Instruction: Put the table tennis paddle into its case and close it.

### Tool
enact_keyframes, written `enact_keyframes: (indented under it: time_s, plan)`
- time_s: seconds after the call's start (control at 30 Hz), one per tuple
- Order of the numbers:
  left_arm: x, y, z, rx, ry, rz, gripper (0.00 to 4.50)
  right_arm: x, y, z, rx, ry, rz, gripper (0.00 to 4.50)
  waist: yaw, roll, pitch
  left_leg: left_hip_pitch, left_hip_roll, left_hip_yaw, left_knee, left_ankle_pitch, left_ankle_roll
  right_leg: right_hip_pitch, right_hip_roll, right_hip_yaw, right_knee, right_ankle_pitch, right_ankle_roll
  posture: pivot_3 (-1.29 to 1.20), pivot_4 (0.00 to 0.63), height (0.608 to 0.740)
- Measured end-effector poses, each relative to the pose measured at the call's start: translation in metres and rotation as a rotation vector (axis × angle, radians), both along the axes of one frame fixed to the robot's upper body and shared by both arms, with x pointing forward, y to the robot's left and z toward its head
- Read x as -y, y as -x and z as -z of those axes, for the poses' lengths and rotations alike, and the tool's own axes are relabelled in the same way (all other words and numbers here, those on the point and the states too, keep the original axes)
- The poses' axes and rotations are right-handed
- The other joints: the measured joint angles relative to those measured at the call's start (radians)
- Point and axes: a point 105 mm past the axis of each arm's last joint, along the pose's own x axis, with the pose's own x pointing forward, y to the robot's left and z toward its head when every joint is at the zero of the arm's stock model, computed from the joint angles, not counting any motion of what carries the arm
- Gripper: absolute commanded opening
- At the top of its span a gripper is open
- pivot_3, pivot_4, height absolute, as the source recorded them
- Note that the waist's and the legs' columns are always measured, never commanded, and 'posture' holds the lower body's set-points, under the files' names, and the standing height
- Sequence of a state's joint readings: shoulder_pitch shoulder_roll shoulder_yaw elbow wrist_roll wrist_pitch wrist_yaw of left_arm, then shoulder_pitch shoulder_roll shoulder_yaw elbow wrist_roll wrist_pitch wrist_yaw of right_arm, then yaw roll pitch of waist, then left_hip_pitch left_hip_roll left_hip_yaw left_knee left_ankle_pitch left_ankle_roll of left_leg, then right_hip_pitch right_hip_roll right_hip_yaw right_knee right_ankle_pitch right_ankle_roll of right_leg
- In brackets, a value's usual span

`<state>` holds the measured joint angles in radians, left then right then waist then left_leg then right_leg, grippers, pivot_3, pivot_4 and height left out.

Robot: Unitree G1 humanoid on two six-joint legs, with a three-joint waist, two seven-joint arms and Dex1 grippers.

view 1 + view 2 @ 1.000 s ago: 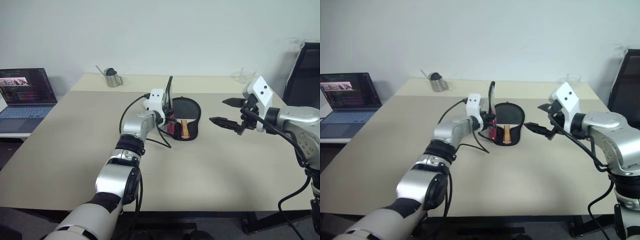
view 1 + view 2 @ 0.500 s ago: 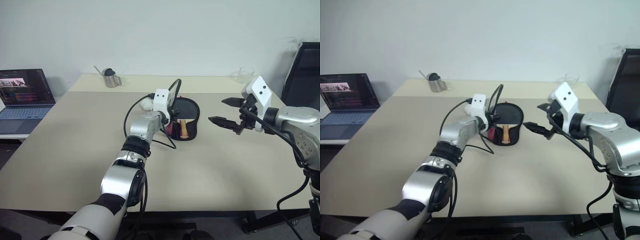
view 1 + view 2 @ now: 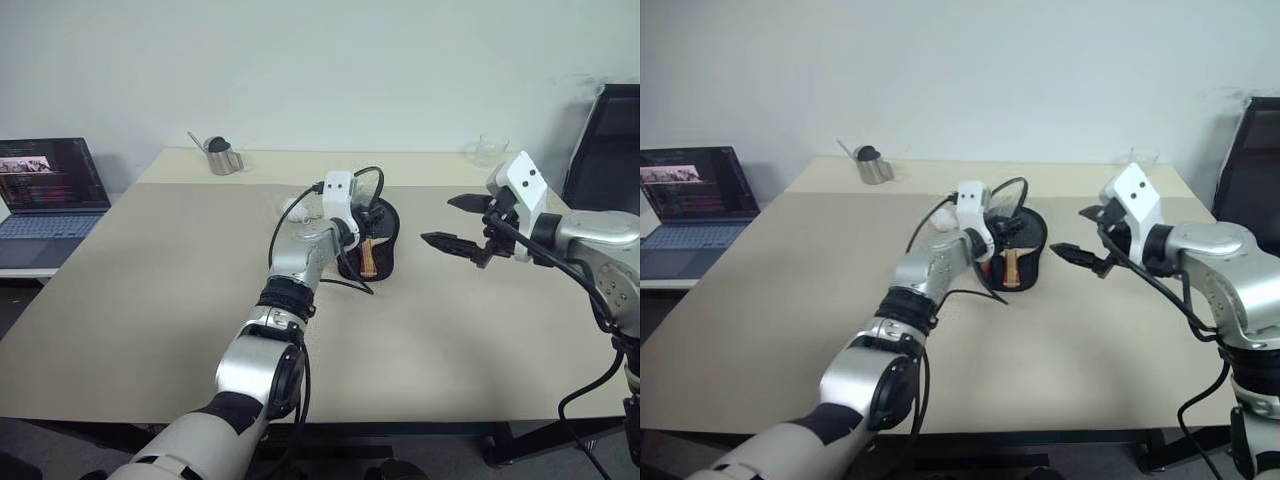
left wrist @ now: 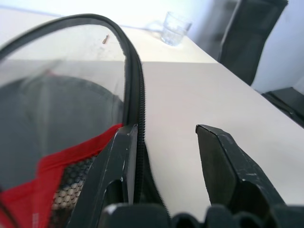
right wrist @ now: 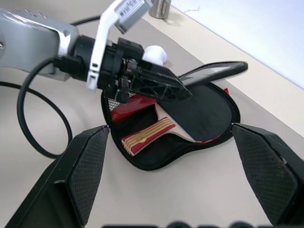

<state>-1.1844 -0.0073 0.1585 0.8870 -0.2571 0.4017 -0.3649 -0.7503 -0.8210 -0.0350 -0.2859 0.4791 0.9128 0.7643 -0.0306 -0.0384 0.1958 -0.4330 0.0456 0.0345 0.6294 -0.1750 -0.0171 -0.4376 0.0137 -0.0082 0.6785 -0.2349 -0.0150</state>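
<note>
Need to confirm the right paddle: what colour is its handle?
Light wood with red stripes, on the table tennis paddle; clearest in the right wrist view.

Beige surface [image 3: 150, 290] carries open black case [image 3: 384, 243] near centre, paddle's striped wooden handle [image 3: 369, 256] visible inside. Left gripper [image 3: 358, 228] at case's left side, over lifted flap; its jaws part open at flap's edge. Black cable loops above wrist. White ball [image 3: 293, 209] just left of left arm. Right gripper [image 3: 462, 222] hovers right of case, apart from it, jaws spread wide. Metal jug [image 3: 223, 155] at far left edge of surface, clear glass [image 3: 490, 151] at far right. Open laptop [image 3: 42, 195] on separate desk at left. Black chair [image 3: 605, 140] at right edge
</note>
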Motion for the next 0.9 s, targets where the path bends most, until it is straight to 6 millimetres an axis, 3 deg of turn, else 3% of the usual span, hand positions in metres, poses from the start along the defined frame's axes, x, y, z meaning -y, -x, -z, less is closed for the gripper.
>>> enact_keyframes:
  time_s: [0.37,0.67,0.9]
  plan:
    - [-0.001,-0.003,-0.001,0.018,0.116,-0.013,2.10,0.003,-0.006,-0.001,0.011,0.011,0.004,4.50,0.001,0.000,0.000,0.000,0.000,0.000,0.000,0.000,0.000,0.000,0.000,0.000,0.000,0.000,0.000,0.00,0.150,0.740]
    - [0.035,0.023,-0.029,0.148,0.265,0.264,2.10,0.002,-0.007,-0.002,0.016,0.016,-0.003,4.50,-0.001,0.000,0.000,0.000,0.000,0.001,0.000,0.000,0.000,0.000,0.000,-0.001,-0.001,0.000,0.000,0.00,0.150,0.740]
    - [0.022,0.029,-0.044,0.226,0.254,0.298,2.10,0.003,-0.008,-0.001,0.007,0.016,-0.001,4.50,-0.003,0.000,0.000,0.000,0.000,0.001,0.000,0.000,0.000,0.000,0.001,0.000,0.000,0.000,0.000,0.00,0.150,0.740]
